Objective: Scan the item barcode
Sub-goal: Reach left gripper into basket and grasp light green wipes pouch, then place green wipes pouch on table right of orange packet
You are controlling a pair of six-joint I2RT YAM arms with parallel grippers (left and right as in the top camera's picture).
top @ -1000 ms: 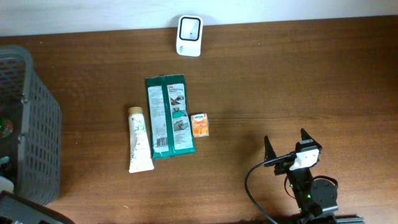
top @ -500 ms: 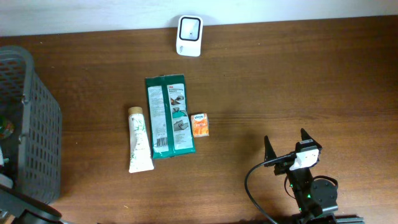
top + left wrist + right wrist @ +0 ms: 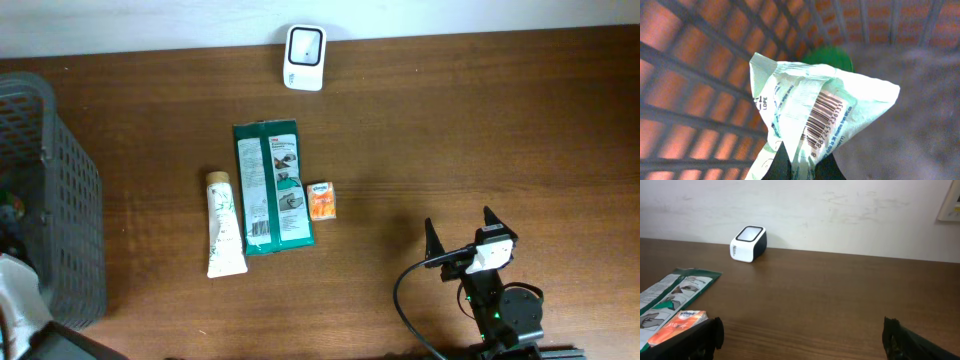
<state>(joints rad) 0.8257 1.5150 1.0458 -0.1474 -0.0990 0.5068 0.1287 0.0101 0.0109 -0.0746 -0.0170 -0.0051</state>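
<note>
The left pincer is clamped on the lower end of a pale green crinkled plastic packet, its dark fingers closed together on the film at the bottom edge of the wrist view. The packet is inside the dark grey plastic mesh basket at the left end of the brown wooden table. Its black barcode faces the wrist camera (the print under the bars is too small to read). Behind the packet, deeper in the basket, a round green object shows only as a blur. From overhead the packet is out of view. The white box-shaped barcode scanner with a dark window stands at the far edge of the table, well apart from the basket. Mid-table, three things lie side by side. From left to right they are a cream tube with a tan cap, a dark green flat pouch and a small orange pack. The right pincer is at the near right, with its jaws spread wide apart and nothing between them.
</note>
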